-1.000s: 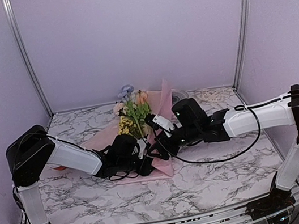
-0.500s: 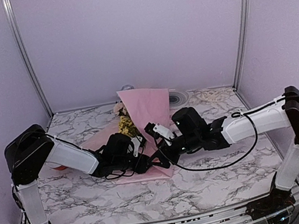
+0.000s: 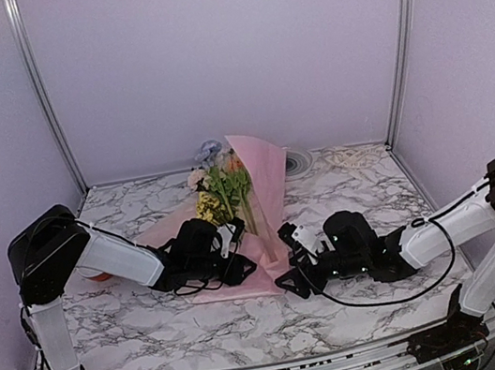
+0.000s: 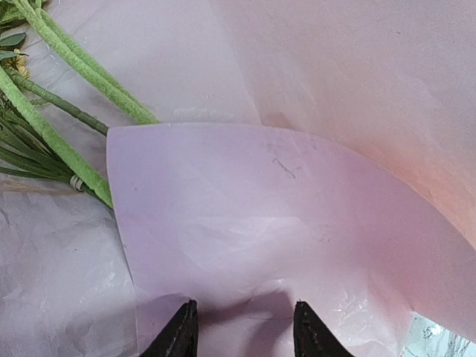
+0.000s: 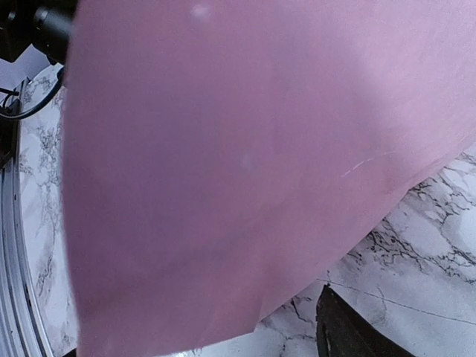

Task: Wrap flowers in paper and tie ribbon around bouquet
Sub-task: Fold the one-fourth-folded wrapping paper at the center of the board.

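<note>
While paper [image 3: 261, 183] stands folded | right tool [image 3: 290, 256] just beside, apart

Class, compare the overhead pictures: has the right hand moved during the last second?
Yes. The right hand has drawn back toward the table's near edge, away from the flowers.

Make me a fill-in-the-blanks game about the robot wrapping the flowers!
1. The paper around the flowers is the colour ____.
2. The flower stems are the colour ____.
3. The table has a ____ pattern of white with grey veins.
4. In the top view, the arm whose gripper rests on the paper beside the stems is the ____ one.

Missing words: pink; green; marble; left
</note>
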